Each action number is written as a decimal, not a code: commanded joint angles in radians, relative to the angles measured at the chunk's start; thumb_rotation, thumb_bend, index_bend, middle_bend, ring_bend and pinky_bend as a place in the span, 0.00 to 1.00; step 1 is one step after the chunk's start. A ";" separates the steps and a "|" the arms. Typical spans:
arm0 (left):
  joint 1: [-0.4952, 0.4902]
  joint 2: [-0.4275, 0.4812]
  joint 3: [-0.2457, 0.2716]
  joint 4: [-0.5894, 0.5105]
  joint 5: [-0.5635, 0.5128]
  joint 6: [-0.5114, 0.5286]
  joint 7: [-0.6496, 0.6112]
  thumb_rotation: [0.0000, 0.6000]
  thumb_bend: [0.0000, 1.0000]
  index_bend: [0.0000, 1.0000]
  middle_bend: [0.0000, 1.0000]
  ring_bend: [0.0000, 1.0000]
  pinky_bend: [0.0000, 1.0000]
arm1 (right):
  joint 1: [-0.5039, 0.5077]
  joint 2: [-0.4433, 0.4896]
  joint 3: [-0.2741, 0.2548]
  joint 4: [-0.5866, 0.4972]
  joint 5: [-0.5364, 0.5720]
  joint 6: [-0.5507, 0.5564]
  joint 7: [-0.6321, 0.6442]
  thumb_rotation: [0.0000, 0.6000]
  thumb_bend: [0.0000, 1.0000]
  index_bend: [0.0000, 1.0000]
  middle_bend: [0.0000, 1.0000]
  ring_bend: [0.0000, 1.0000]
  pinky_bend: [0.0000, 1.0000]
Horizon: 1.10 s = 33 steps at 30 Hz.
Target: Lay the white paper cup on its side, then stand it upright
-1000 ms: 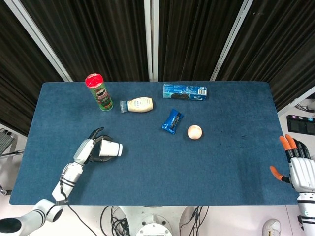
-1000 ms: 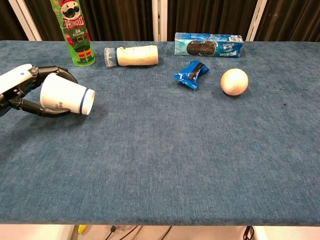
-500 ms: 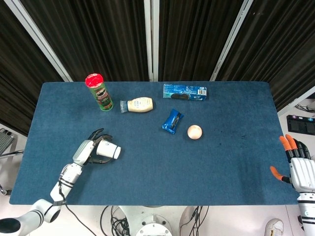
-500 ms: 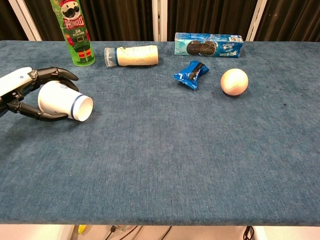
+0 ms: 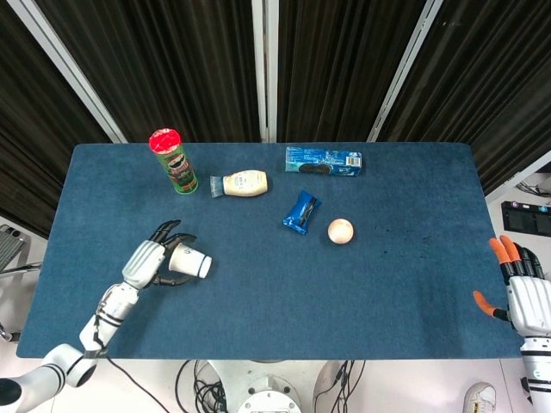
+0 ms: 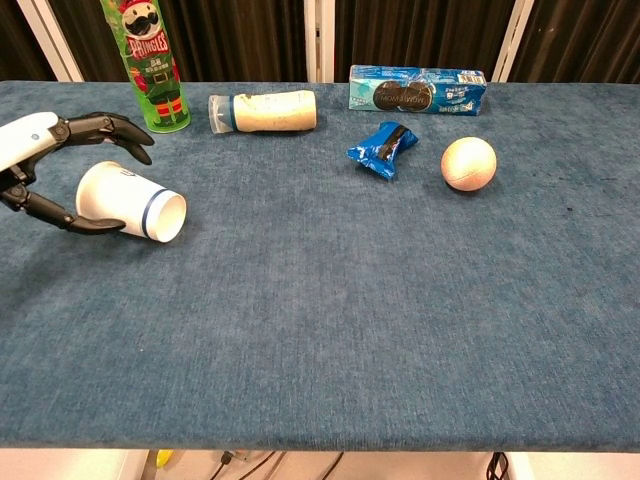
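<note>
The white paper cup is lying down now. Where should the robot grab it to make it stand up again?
Probably around its round side wall, near the open mouth end. The white paper cup lies on its side on the table, its closed bottom pointing right and towards the camera. The left hand is already spread open at the mouth end, so coming from that left side looks easiest.

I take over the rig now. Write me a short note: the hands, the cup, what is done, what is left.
Left hand: open, fingers spread around the white paper cup, not gripping it.
Right hand: open, off the table's right edge, holds nothing.
Cup: on its side at the front left, mouth facing left.
Done: cup laid on its side.
Left: grip it and stand it upright.
</note>
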State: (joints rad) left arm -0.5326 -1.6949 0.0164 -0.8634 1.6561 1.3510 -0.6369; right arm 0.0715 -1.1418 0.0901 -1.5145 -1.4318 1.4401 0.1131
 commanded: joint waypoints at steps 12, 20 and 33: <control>-0.074 0.352 -0.054 -0.839 -0.326 -0.351 1.299 1.00 0.16 0.13 0.11 0.00 0.00 | 0.000 0.003 -0.001 -0.015 -0.003 0.003 -0.013 1.00 0.19 0.00 0.00 0.00 0.00; -0.104 0.314 -0.064 -0.824 -0.408 -0.350 1.440 1.00 0.16 0.18 0.18 0.00 0.00 | 0.003 0.000 0.001 -0.010 0.010 -0.012 -0.012 1.00 0.19 0.00 0.00 0.00 0.00; -0.149 0.283 -0.062 -0.795 -0.470 -0.371 1.492 1.00 0.17 0.30 0.29 0.00 0.00 | 0.006 -0.003 0.001 -0.001 0.021 -0.027 -0.006 1.00 0.19 0.00 0.00 0.00 0.00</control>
State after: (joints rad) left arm -0.6790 -1.4085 -0.0471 -1.6621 1.1892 0.9824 0.8563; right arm 0.0776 -1.1450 0.0916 -1.5153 -1.4109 1.4133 0.1073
